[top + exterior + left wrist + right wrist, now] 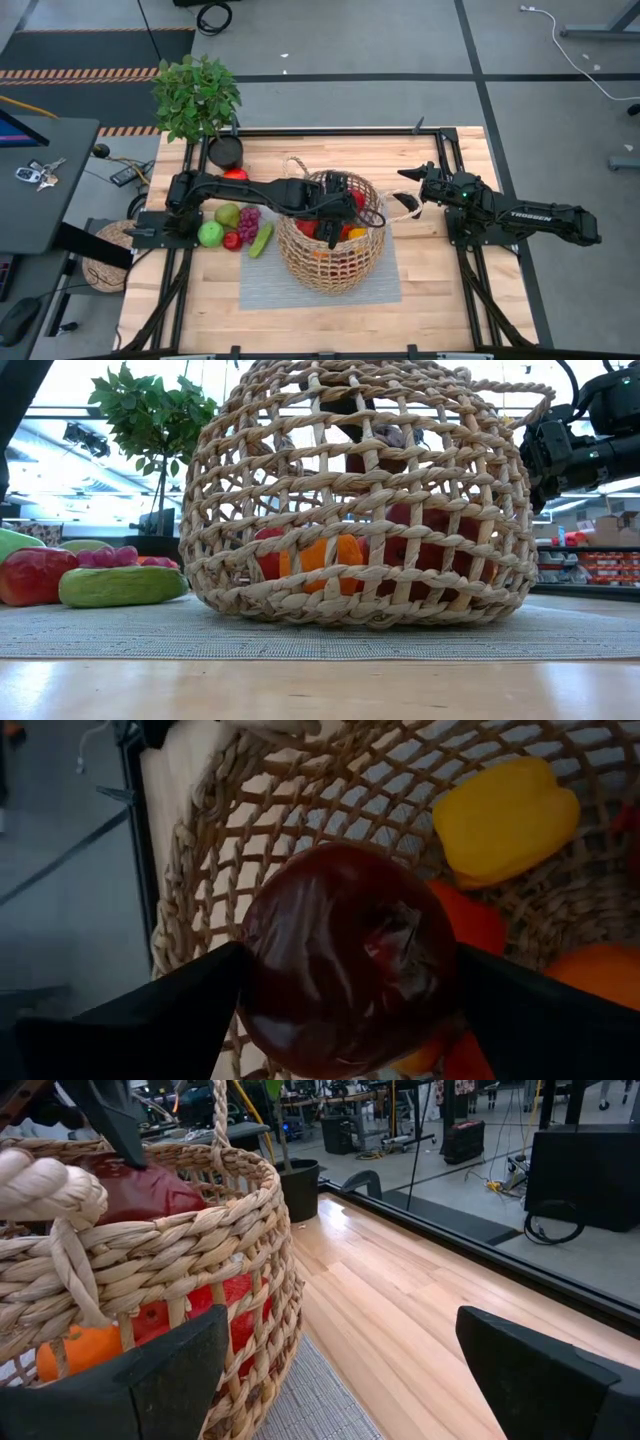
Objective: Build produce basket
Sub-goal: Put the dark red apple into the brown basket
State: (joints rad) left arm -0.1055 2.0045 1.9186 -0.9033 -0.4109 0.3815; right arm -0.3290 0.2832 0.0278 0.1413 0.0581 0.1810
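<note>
Gripping a dark red apple [345, 960], the left gripper [335, 212] hangs inside the wicker basket [300, 262] at the frame's centre. Right gripper [408, 206], spread wide, is beside the basket's right handle [45, 1195]. More produce [232, 228] lies left of centre.

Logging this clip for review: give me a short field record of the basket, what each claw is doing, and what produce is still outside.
basket: wicker basket upright on the grey mat, partly filled
left claw: left claw over the basket opening, shut on a dark red apple
right claw: right claw open at the basket's side handle
inside: yellow pepper and orange and red pieces
outside: green apple, pear, grapes, cucumber, left of the basket
</note>
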